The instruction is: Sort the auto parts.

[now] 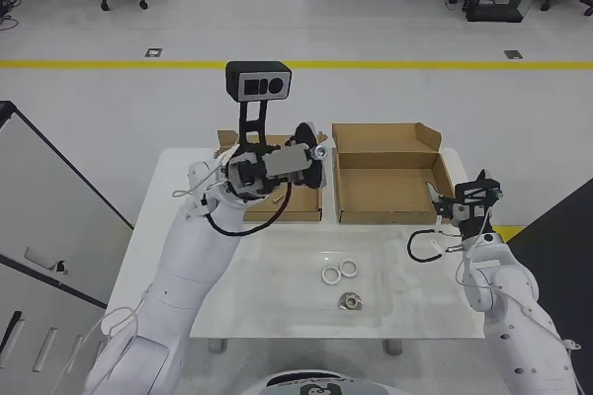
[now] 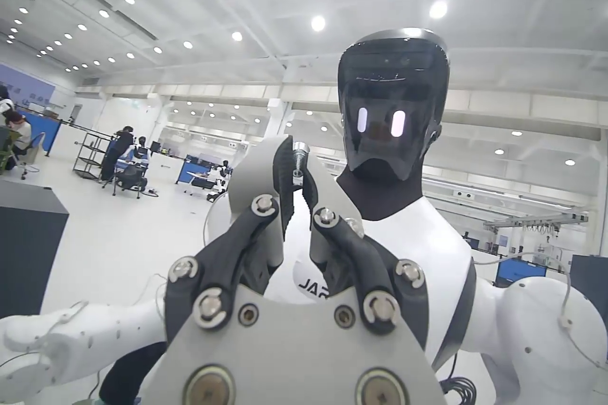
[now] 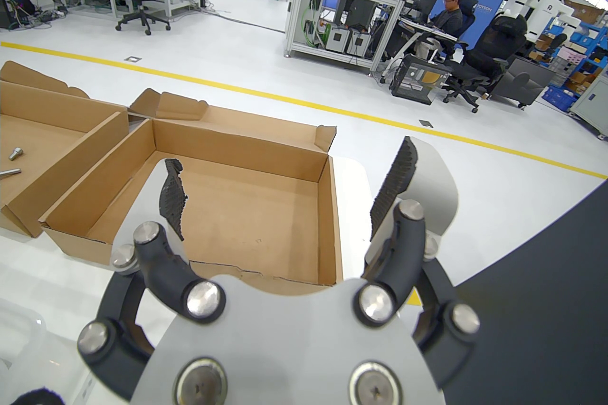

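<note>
Bolt (image 2: pixel 299 162) noted: it sits lengthwise near the tips of the left pincer (image 2: pixel 295 174), whose fingers are pressed together on the thread. In the top view that arm is raised over the left carton (image 1: pixel 301 205), at 11 o'clock on the bench (image 1: pixel 425 296). Two similar bolts (image 3: pixel 16 152) lie inside this carton, so we judge it to be the bolt bin and the raised hold to be a carry ahead of a drop.

The right carton (image 1: pixel 385 188) stands open at 1 o'clock. The right pincer (image 3: pixel 289 162) is spread and holds nothing. It sits at that carton's 3 o'clock edge, which we judge keeps it out of the other arm's way.

At 6 o'clock a clear tray (image 1: pixel 277 286) holds two white rings (image 1: pixel 331 276) side by side. A small metal fitting (image 1: pixel 351 300) lies at their 5 o'clock. We judge these three unsorted.

Risk: with so shallow a grip at the tips, the bolt may slip before release.
</note>
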